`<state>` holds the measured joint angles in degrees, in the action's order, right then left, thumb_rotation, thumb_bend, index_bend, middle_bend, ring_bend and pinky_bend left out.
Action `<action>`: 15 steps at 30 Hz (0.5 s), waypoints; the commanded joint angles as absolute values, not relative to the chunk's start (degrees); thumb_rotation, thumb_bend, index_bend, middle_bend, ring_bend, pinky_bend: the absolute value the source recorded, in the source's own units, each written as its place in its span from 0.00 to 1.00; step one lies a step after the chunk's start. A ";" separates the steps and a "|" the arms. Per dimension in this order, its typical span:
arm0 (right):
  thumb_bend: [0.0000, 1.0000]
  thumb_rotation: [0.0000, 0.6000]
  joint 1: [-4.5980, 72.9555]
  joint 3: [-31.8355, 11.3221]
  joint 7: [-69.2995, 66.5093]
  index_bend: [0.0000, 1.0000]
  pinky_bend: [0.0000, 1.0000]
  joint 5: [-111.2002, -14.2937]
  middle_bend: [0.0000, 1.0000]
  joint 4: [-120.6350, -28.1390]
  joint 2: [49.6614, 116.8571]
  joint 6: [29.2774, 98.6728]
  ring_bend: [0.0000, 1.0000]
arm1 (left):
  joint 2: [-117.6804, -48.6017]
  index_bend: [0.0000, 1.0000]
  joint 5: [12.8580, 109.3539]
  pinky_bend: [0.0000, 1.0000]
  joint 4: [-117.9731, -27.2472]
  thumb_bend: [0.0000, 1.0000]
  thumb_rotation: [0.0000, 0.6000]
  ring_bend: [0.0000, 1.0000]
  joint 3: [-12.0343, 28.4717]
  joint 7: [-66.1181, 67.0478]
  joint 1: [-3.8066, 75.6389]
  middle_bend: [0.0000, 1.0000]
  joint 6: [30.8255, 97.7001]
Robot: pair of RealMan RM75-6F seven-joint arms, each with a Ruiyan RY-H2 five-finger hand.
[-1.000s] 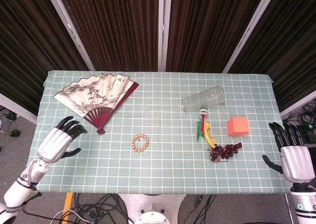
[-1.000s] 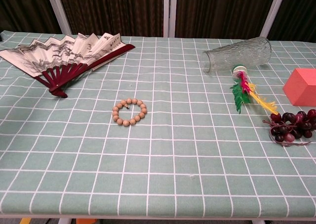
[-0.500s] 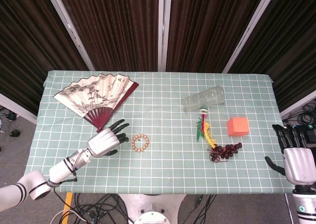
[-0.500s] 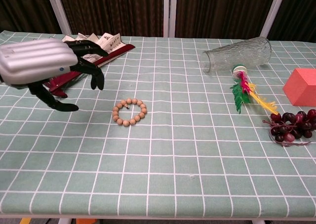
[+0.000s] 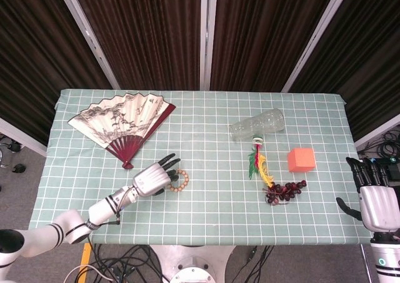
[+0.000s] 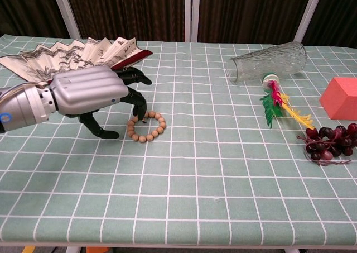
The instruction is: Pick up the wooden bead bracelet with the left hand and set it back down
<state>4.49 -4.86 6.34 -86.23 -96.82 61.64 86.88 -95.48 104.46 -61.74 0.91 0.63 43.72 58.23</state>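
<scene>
Two cameras cover one table (image 5: 206, 220) draped in a green checked cloth. The head view looks steeply down from high above the near edge, far enough back to take in the whole tabletop, the dark curtains (image 5: 144, 33) behind it and floor on both sides. The chest view sits low and close at the near edge, looking across the cloth toward those curtains, cropping the table's sides. Both views share the middle of the table, from the folding fan (image 5: 122, 124) (image 6: 67, 55) across to the orange block (image 5: 301, 159) (image 6: 340, 98).
</scene>
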 commanded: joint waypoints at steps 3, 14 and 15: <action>0.10 1.00 4.48 -4.94 6.10 0.00 0.00 -86.16 0.12 -96.62 61.69 86.86 0.00 | -96.39 0.45 103.66 0.00 -61.35 0.23 1.00 0.05 0.59 1.18 44.68 0.42 58.11; 0.10 1.00 4.32 -5.02 5.47 0.00 0.00 -85.81 0.12 -96.03 61.94 86.92 0.00 | -98.73 0.49 101.71 0.00 -59.27 0.23 1.00 0.08 -0.47 3.68 45.41 0.47 57.86; 0.10 1.00 4.32 -5.03 5.43 0.00 0.00 -85.78 0.12 -95.97 61.98 86.90 0.00 | -98.95 0.49 101.39 0.00 -59.19 0.23 1.00 0.08 -0.55 3.75 45.41 0.47 57.80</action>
